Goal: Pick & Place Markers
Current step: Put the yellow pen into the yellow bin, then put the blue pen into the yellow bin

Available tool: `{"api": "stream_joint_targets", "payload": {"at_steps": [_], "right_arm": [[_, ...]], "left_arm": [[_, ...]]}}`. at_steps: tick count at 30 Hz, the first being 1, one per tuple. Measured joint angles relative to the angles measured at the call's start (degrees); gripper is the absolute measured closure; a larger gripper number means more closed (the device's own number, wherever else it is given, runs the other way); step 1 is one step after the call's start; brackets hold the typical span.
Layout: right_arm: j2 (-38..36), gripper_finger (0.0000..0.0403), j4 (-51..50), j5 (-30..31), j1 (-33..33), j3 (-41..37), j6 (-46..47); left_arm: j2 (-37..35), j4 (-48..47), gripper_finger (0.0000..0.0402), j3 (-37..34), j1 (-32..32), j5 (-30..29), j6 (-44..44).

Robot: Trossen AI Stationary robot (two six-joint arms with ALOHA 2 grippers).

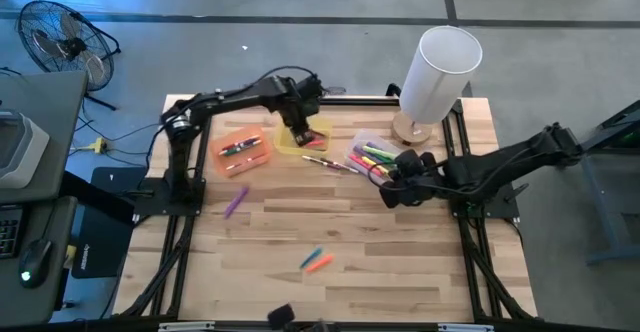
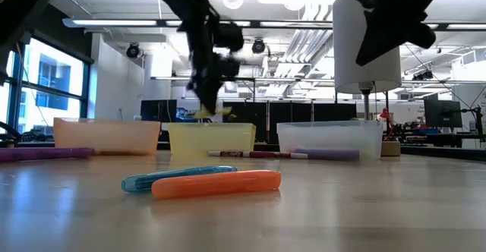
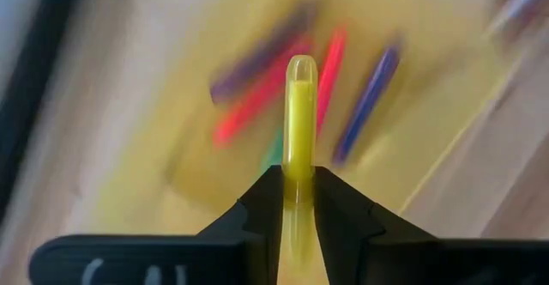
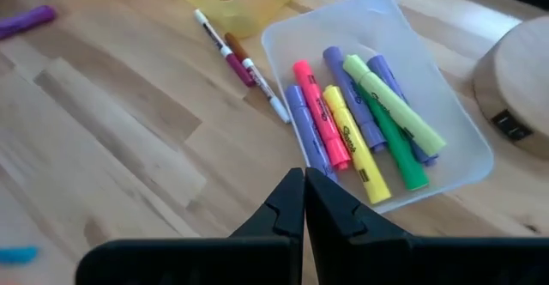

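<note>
Low view first: an orange marker (image 2: 216, 184) and a blue marker (image 2: 171, 177) lie close by on the table (image 2: 364, 214), waiting to be picked up. Farther back, the left end effector (image 3: 298, 182) pinches a yellow marker (image 3: 299, 118) above the yellow bin (image 1: 300, 138), probably to drop it in. Off to the side, the right end effector (image 4: 304, 182) waits squeezed shut and empty just beside the clear bin (image 4: 463, 160) full of markers.

Left arm reaches from its base at the left edge across the rear of the surface, wrist bent downward, left end effector (image 1: 300, 132) raised above the surface; its fingers (image 3: 257, 208) pinch a yellow marker (image 3: 300, 118) that projects forward between them. Right arm extends in from the right edge, right end effector (image 1: 388, 196) held above the surface, fingers (image 4: 287, 203) pressed together with nothing between them.
</note>
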Motion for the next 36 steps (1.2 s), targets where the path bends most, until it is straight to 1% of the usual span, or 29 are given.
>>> {"api": "stream_joint_targets", "payload": {"at_steps": [2,5,10,13,16,19,20,22,25,27,29,31,33,36], "right_arm": [[0.5,0.0401,0.8,-0.1,-0.4,0.0,1.3],[0.6,0.0402,2.4,-0.2,-0.6,0.0,1.4],[0.6,0.0401,3.8,-0.1,-0.6,0.0,1.3],[0.6,0.0402,3.8,0.0,-0.6,0.0,1.1],[0.6,0.0401,3.9,0.0,-0.6,0.0,-0.1],[0.6,0.0401,4.4,0.0,-0.6,0.0,-3.0],[0.6,0.0401,4.7,0.0,-0.6,0.0,-4.0],[0.6,0.0402,5.3,0.0,-0.6,0.0,-6.0],[0.6,0.0401,5.7,-0.6,-0.6,0.0,-8.0],[0.6,0.0401,5.7,-2.1,-0.6,0.0,-8.2],[0.6,0.0401,5.6,-3.7,-0.6,0.0,-8.3],[0.6,0.0402,5.7,-5.3,-0.6,0.0,-9.5],[0.6,0.0402,5.7,-6.5,-0.6,0.0,-11.5],[0.6,0.0402,5.9,-7.8,-0.6,0.0,-13.3]], "left_arm": [[2.3,-0.6,0.0337,-0.3,0.1,-1.1,1.4],[4.2,-0.4,0.0327,-0.2,0.1,-1.0,1.6],[4.4,-0.4,0.0323,-0.1,0.1,-2.6,2.1],[4.2,-2.2,0.0322,1.1,0.1,-1.8,1.9],[1.3,-4.1,0.0323,1.5,-0.1,1.8,0.1],[-2.6,-3.7,0.0327,1.5,-1.8,4.4,-3.4],[-4.2,-4.1,0.0330,1.5,-2.9,4.5,-4.5],[-7.3,-1.5,0.0336,1.7,-5.8,4.2,-6.3],[-11.8,-0.1,0.0352,0.8,-11.0,4.2,-7.0],[-14.7,4.8,0.0366,-2.3,-14.7,4.3,-7.7],[-18.5,8.3,0.0383,-7.9,-18.1,4.7,-10.9],[-22.4,17.9,0.0396,-14.6,-21.4,4.5,-15.0],[-27.1,23.8,0.0398,-22.3,-24.7,3.0,-19.6],[-33.0,34.0,0.0398,-32.3,-30.5,-1.3,-26.3]]}}
